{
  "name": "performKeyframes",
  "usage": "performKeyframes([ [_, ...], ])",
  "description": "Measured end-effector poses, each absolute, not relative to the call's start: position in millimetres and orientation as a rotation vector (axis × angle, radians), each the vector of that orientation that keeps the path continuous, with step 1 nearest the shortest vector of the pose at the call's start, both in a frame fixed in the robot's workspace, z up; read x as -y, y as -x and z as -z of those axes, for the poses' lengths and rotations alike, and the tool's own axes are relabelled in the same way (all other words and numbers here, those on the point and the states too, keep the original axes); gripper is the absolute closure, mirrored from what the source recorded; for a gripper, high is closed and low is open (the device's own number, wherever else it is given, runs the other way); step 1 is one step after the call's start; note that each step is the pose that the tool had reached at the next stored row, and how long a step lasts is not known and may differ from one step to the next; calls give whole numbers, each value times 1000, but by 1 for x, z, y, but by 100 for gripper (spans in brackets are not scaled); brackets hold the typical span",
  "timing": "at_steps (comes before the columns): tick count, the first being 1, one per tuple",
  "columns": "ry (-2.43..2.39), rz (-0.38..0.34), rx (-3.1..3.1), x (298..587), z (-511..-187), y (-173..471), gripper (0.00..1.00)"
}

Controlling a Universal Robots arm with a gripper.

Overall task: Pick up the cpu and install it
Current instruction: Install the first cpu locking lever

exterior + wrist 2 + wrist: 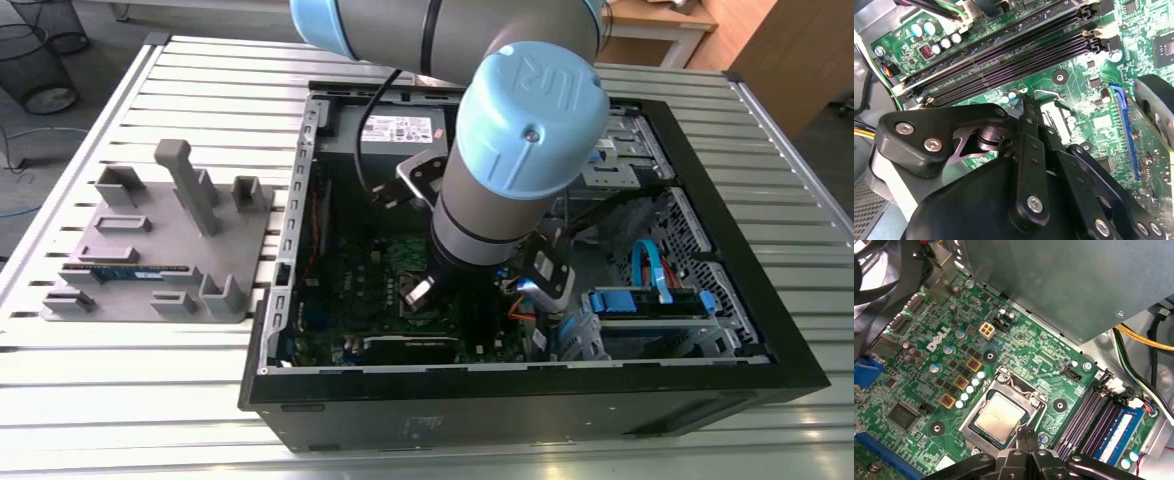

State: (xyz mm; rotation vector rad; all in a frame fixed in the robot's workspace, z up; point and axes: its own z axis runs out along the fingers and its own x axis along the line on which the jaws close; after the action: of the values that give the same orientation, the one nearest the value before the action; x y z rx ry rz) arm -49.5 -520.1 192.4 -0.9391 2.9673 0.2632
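Observation:
The cpu [1000, 419], a flat square chip with a silver-grey top, lies flat in its socket on the green motherboard [914, 390], with the socket's metal frame [1006, 381] around it. In the first wrist view my gripper [1025, 436] hangs just above the socket's edge, beside the cpu, shut with nothing between its fingers. The second wrist view has the black gripper [1026, 107] from behind, its narrow fingers pressed together over the board near a thin wire lever [1050, 94]. In the exterior view my arm [514, 150] reaches down into the open computer case [534, 400].
Black memory slots [1086, 412] run close beside the socket, with a blue memory stick [1119, 432] in one. Cables [1144, 342] and the grey power supply box [1064, 285] lie nearby. A grey fixture plate [147, 250] holding a blue-green memory stick [127, 270] sits on the exterior view's left.

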Motion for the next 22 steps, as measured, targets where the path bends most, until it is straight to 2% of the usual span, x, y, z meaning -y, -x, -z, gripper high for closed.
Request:
performKeyframes([
  [22,1110,-266,-2917,522,-191,46,89],
])
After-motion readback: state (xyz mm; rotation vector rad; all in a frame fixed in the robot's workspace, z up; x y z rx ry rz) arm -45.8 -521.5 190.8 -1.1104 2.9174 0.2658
